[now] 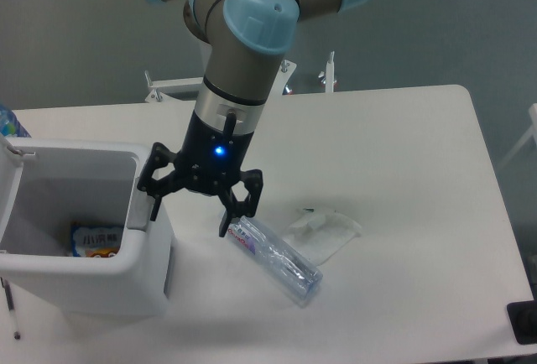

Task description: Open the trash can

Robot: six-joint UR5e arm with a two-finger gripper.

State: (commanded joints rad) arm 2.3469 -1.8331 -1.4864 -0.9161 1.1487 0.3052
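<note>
One trash can (80, 267), lower left of frame, lid up, packet inside. Pincer (195, 209) spread wide, empty, one finger at the can's right rim, the other beside a clear bottle (275, 257) on the bench (403, 171).

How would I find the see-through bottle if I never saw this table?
Start at the big white trash can on the table's left. Look right, just past the gripper, to the clear plastic bottle lying on its side. The crumpled white cloth beside it is flat, not see-through.

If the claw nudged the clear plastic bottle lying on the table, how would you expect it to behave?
The bottle lies on its side on the flat table, so it would probably roll. It looks clear and empty, so likely light. Its thin plastic may dent under a firm squeeze.
</note>
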